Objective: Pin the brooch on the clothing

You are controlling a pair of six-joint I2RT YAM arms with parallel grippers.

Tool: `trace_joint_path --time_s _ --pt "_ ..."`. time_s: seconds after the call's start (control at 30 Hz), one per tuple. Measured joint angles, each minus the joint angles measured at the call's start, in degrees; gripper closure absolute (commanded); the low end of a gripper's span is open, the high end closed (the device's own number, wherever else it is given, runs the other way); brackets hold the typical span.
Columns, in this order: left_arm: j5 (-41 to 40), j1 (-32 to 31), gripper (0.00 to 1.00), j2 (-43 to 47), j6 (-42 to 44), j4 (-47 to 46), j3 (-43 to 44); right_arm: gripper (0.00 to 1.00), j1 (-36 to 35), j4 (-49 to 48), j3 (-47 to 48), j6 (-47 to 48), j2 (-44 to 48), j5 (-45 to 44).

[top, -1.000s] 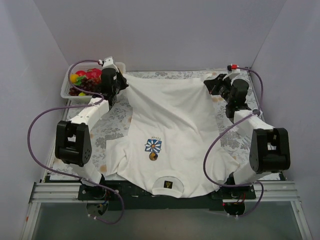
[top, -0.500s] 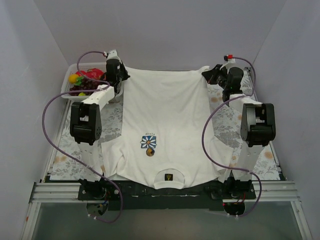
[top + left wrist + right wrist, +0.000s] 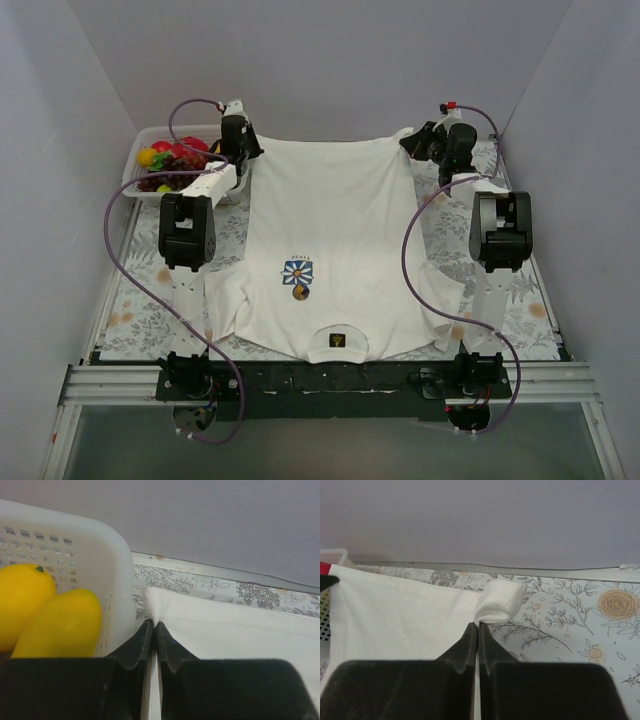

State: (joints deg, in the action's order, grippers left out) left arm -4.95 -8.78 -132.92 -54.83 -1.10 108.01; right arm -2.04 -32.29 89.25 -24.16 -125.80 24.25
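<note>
White T-shirt (image 3: pixel 330 220) runs near-far, collar (image 3: pixel 338 345) nearest.

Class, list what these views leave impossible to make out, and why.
- Top view: the small round item under the T-shirt's flower emblem is too small to identify.
- Left wrist view: the yellow fruit is cut off by the frame edge and the left gripper.
- Right wrist view: neck label outside the frame.
</note>
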Motion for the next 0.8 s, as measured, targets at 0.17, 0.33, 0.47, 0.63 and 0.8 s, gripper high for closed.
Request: trace_joint_path --time_s 0.17,0.33,0.47,0.63,0.8 --pt "1.44 -0.15 0.26 -0.98 0.22 0.15 3.26 0.32 0.22 4.28 5.46 -0.15 -3.76 -0.39" --pt "3.87 0.35 0.02 -1.07 -0.59 1.51 8.33 0.11 0.52 2.86 4.85 0.22 -3.34 -1.64" --pt "6.62 1.14 0.02 -1.07 -1.09 1.62 8.24 0.10 0.59 2.54 2.05 0.50 -0.55 -2.36" --pt "9.27 1.57 0.02 -0.09 -1.92 1.68 5.46 0.09 0.70 2.58 1.01 0.57 3.85 -2.51" --pt "11.69 1.53 0.02 3.58 -3.17 2.58 2.25 0.08 0.70 3.32 -0.28 0.46 9.38 -1.95"
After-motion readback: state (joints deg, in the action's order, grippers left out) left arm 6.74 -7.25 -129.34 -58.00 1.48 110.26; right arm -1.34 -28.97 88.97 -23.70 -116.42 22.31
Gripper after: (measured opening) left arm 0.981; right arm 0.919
